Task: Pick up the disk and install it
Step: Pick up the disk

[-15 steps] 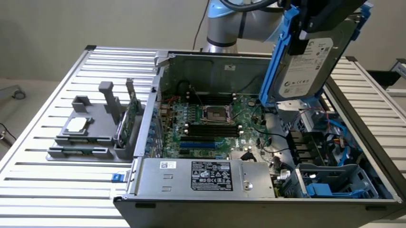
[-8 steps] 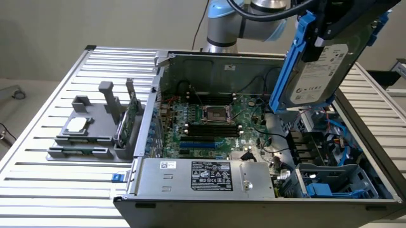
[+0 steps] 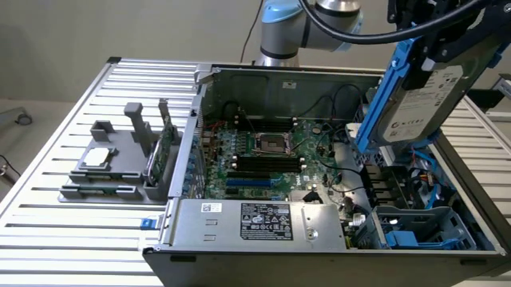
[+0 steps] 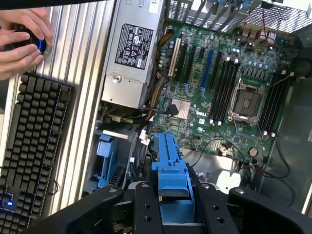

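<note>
The disk (image 3: 420, 101), a silver-grey drive with a white label in a blue carrier, hangs tilted above the open computer case (image 3: 319, 78), toward the exterior view's right. My gripper (image 3: 435, 51) is shut on its upper end. In the wrist view the black fingers (image 4: 145, 209) clamp both sides of the blue carrier (image 4: 169, 165), and the gripper (image 4: 174, 207) is over the case interior. Below the disk lies the blue drive cage (image 3: 423, 230) at the case's front corner.
Inside the case are the green motherboard (image 3: 264, 155) and the silver power supply (image 3: 255, 222). A grey fixture (image 3: 112, 170) holding a small chip and an upright green card stands on the slatted table at the exterior view's left. A keyboard (image 4: 29, 146) and a person's hand (image 4: 22, 41) lie beside the case.
</note>
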You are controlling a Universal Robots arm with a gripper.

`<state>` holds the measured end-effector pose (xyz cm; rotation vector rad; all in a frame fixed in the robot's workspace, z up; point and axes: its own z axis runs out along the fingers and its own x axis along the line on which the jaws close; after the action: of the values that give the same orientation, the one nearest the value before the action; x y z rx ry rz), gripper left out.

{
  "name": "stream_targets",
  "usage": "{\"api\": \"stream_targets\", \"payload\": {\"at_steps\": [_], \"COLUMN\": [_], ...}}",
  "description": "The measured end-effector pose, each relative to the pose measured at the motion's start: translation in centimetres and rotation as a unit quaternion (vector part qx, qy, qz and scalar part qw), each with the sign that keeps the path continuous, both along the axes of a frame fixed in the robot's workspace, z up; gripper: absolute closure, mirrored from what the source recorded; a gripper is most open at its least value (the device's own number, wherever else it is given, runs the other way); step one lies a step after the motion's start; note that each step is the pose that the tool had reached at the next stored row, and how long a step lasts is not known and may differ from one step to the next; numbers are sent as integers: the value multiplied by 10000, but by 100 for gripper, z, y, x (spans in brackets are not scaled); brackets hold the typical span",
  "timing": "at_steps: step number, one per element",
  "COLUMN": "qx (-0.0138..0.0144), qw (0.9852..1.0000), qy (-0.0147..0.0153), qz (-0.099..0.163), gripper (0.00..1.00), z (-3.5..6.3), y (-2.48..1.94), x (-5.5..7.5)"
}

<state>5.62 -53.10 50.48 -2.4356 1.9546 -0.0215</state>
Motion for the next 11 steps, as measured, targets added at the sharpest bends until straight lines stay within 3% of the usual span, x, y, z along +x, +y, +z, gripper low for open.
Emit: {"api": "stream_targets", "payload": {"at_steps": [5, 11], "qx": [11, 32], "qw": [10000, 10000], "qy": [-10, -30], "qz": [0, -5], "gripper": [67, 67], "z": [0, 0], "y": [-113, -217], "x": [68, 98]}}
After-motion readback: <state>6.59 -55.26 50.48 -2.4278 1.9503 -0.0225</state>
